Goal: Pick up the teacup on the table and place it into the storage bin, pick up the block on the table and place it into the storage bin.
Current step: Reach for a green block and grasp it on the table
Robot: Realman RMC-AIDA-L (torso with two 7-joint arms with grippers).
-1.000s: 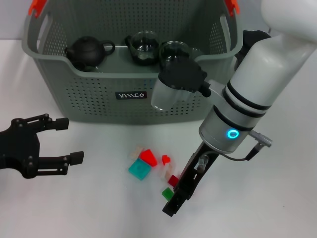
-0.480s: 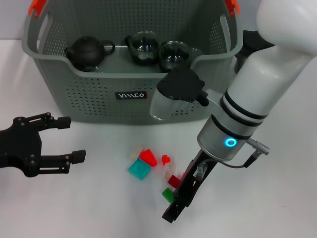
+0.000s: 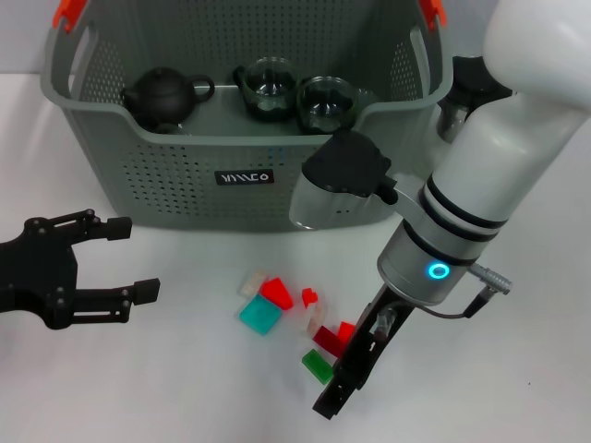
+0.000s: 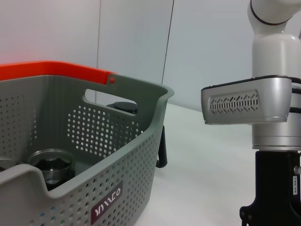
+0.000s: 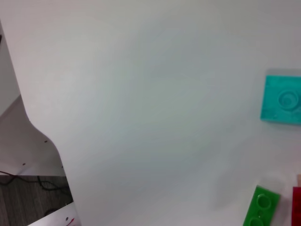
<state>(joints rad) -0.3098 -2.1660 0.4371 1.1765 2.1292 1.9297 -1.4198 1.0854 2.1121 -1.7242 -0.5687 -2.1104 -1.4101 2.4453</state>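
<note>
The green block (image 3: 317, 365) lies just beside the right hand (image 3: 343, 380), possibly touching.

Head view overhead; wrist views low.

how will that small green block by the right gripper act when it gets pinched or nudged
The green block looks like hard moulded plastic with studs, so probably stiff and light. It lies flat on the smooth white table, so a nudge would likely slide it, not roll it. Red blocks crowd it beside the right gripper, so a pinch may shove those too.

Small coloured blocks (image 3: 277, 309) lie before the storage bin (image 3: 138, 175).
</note>
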